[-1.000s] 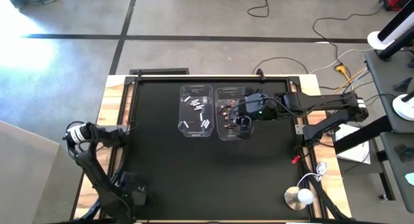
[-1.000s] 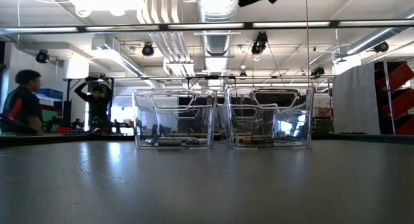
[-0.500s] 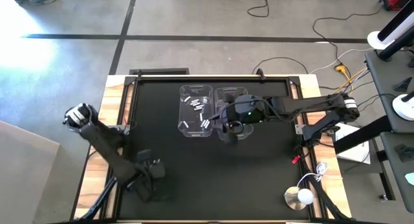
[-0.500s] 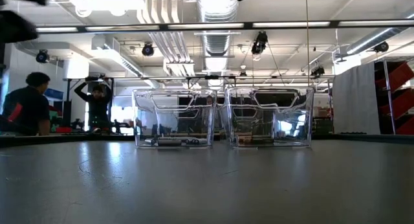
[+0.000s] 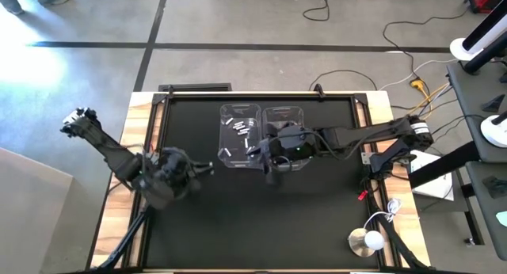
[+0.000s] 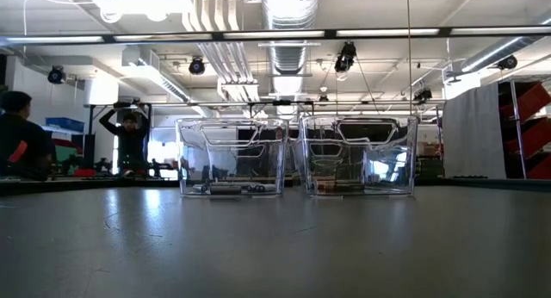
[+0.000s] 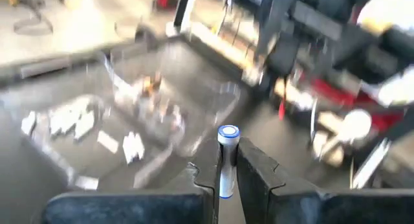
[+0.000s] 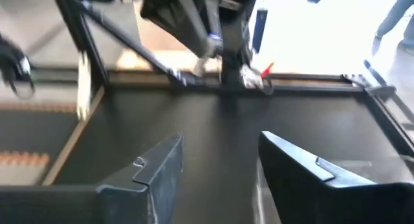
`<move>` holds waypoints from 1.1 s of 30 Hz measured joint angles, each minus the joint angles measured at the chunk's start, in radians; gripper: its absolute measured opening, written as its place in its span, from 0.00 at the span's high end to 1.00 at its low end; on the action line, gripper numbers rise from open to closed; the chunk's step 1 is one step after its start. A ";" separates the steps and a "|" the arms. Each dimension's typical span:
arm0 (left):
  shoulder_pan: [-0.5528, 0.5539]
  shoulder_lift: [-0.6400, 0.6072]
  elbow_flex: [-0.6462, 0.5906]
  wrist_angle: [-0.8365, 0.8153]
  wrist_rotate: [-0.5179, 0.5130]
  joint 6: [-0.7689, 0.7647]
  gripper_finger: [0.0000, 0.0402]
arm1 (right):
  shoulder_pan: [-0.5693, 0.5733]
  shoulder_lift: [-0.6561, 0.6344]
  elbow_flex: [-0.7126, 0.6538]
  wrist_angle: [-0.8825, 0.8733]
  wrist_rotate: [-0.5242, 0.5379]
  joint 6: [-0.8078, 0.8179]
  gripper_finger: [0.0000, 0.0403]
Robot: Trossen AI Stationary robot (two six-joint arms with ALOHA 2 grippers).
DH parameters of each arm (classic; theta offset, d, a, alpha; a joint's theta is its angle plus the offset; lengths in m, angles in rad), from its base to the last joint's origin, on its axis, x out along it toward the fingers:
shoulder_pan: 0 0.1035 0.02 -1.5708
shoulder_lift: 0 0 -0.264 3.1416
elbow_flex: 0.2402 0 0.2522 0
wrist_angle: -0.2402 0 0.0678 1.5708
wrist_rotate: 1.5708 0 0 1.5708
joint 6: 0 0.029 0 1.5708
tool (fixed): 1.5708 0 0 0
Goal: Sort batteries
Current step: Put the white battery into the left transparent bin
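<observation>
Two clear bins stand side by side at the table's far middle. The left bin (image 5: 240,135) (image 6: 231,156) holds several silvery-white batteries (image 5: 242,130). The right bin (image 5: 283,127) (image 6: 357,154) holds dark batteries with copper-red ends (image 7: 155,98). My left gripper (image 5: 204,169) (image 7: 226,149) hangs above the table left of the bins, shut on one silvery-white battery (image 7: 226,162). My right gripper (image 5: 264,154) (image 8: 220,146) is open with nothing between its fingers, over the near edges of the bins. My left gripper pinches the silvery-white battery between its two fingers, which lie along the battery's sides (image 7: 225,179). The battery's blue-ringed end (image 7: 228,133) sticks out past the fingertips. The battery is lifted clear of the table.
A white round object (image 5: 368,241) and a small red piece (image 5: 361,196) lie at the table's near right. The black mat has a wooden border (image 5: 135,116). People (image 6: 21,143) stand in the room beyond the table.
My left gripper has risen from the table's near left corner and swung toward the far edge and the bins, rolling as it went. My right gripper has drawn from over the right bin toward the table's left, to the bins' near edges.
</observation>
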 joint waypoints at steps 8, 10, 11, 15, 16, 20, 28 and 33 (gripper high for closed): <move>0.079 -0.030 0.000 0.390 -0.068 0.359 0.96 | -0.002 0.107 0.000 0.261 -0.047 0.197 0.46; 0.085 -0.022 0.000 0.492 -0.066 0.442 0.96 | -0.003 0.131 0.000 0.300 -0.050 0.242 0.46; 0.085 -0.017 0.000 0.529 -0.064 0.481 0.96 | -0.005 0.140 0.000 0.318 -0.051 0.255 0.46; 0.085 -0.003 0.000 0.578 -0.055 0.544 0.96 | -0.012 0.155 0.000 0.405 -0.050 0.297 0.46; 0.085 -0.003 -0.001 0.578 -0.056 0.545 0.96 | -0.014 0.155 0.000 0.431 -0.050 0.305 0.46; 0.091 0.015 -0.001 0.587 -0.057 0.546 0.96 | -0.016 0.154 0.000 0.501 -0.045 0.310 0.46; 0.093 0.077 0.005 0.598 -0.054 0.546 0.96 | -0.020 0.154 0.000 0.514 -0.044 0.325 0.50; 0.093 0.081 0.006 0.591 -0.048 0.549 0.96 | -0.020 0.154 0.000 0.500 -0.048 0.289 0.66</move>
